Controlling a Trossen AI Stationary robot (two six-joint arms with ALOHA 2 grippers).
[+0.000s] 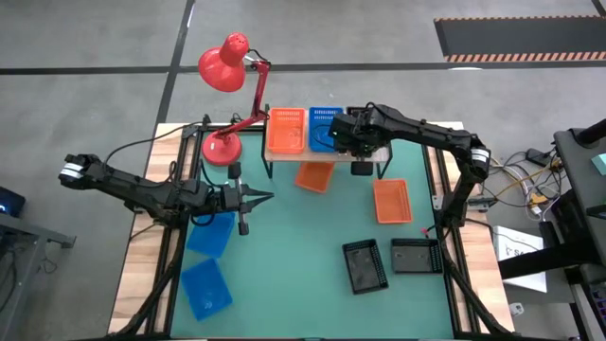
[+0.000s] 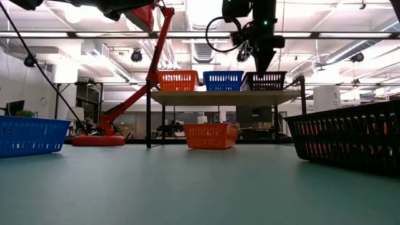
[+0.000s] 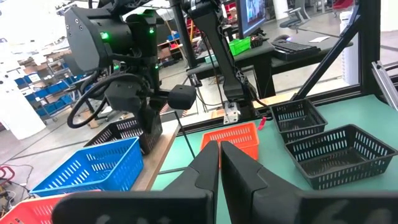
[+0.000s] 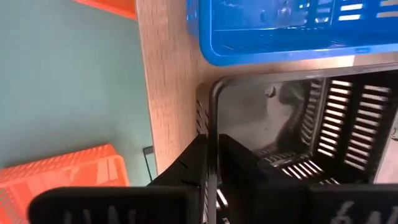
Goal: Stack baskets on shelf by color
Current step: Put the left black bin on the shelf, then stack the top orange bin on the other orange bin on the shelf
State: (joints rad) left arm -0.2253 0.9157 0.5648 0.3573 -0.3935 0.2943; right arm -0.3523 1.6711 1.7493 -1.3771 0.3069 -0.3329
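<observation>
Nearest the front edge of the green surface (image 1: 312, 237) lie two blue baskets (image 1: 206, 286) on the left and two black baskets (image 1: 365, 266) on the right. The left gripper (image 1: 263, 198) hovers mid-surface, fingers clenched and empty. Farther back, two orange baskets (image 1: 392, 200) lie before the shelf (image 2: 219, 97). On the shelf, the right gripper (image 4: 211, 155) straddles the black basket (image 4: 298, 124) rim; whether it grips, I cannot tell.

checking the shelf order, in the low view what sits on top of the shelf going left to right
orange basket → blue basket → black basket, with the right gripper coming down onto the black one from above.
</observation>
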